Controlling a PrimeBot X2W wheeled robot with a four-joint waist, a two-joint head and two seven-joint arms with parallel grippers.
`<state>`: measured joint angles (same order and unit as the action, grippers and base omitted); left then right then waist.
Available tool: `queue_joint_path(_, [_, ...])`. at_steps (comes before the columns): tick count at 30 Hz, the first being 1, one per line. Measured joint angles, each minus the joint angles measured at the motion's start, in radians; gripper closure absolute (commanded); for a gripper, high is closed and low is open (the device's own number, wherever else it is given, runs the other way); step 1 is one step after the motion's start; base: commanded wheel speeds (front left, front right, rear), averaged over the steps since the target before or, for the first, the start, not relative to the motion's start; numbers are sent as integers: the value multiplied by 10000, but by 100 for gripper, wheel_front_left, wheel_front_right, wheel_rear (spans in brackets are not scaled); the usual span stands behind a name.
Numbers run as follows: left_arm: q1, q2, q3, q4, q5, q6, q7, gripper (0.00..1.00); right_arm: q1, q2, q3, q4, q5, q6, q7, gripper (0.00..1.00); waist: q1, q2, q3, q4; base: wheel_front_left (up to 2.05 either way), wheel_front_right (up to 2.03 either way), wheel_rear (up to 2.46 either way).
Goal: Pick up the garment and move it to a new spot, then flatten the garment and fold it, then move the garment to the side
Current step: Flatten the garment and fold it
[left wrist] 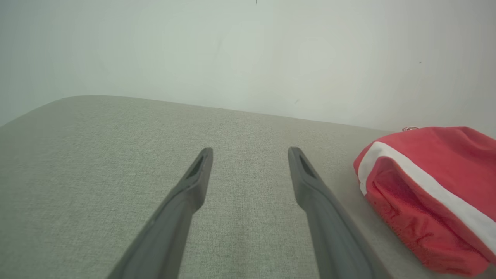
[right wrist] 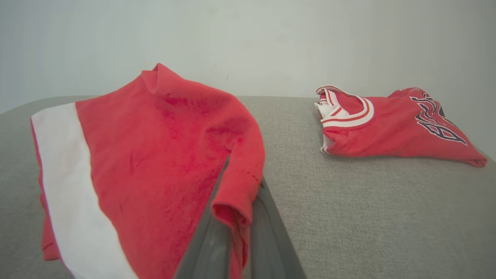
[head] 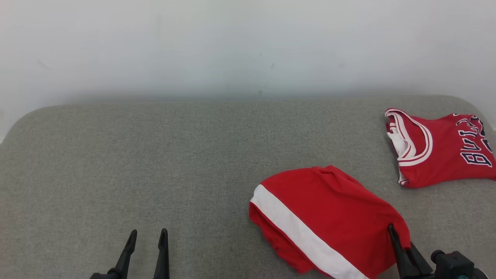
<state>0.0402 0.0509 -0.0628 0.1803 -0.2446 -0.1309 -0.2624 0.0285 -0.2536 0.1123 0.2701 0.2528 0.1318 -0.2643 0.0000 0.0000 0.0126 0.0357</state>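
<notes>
The grey cushion (head: 155, 155) offers broad bare ground to the left of the folded jersey (head: 441, 151). The red garment (head: 329, 209) with the white band lies rumpled just left of that jersey, on the robot's side. The pick-up looks to be the step in hand. It would go best as a slow, high lift, so trailing cloth doesn't drag. The right gripper (head: 399, 236), below the jersey, is pressed together on the garment's hem. The left gripper (head: 148, 232), far left of the jersey, stands spread, holding nothing.
</notes>
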Motion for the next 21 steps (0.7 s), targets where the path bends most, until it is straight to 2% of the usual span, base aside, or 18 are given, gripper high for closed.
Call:
queue_joint_path(6, [-102,-2,-213,67,-8,0,0,0,43,-81,-196,890,-148,0,0,100,1,0,183,-157,0,0,0])
queue_joint_path(11, [-105,-4,-265,105,-40,0,0,0,-161,-58,-1003,1697,-767,0,2,100,1,0,222,-99,0,0,0])
queue_joint_path(15, [-92,-4,-230,127,-40,0,0,0,-501,100,-1628,1699,-865,0,0,100,1,0,238,-135,0,0,0])
queue_joint_path(20, [-100,-4,-209,157,-40,0,0,0,-753,276,-1557,1710,-874,0,2,100,0,0,228,-222,0,0,0])
queue_joint_path(21, [-104,-4,-213,159,-40,0,0,0,-791,334,-1618,1649,-874,0,0,83,0,1,219,-234,0,0,0])
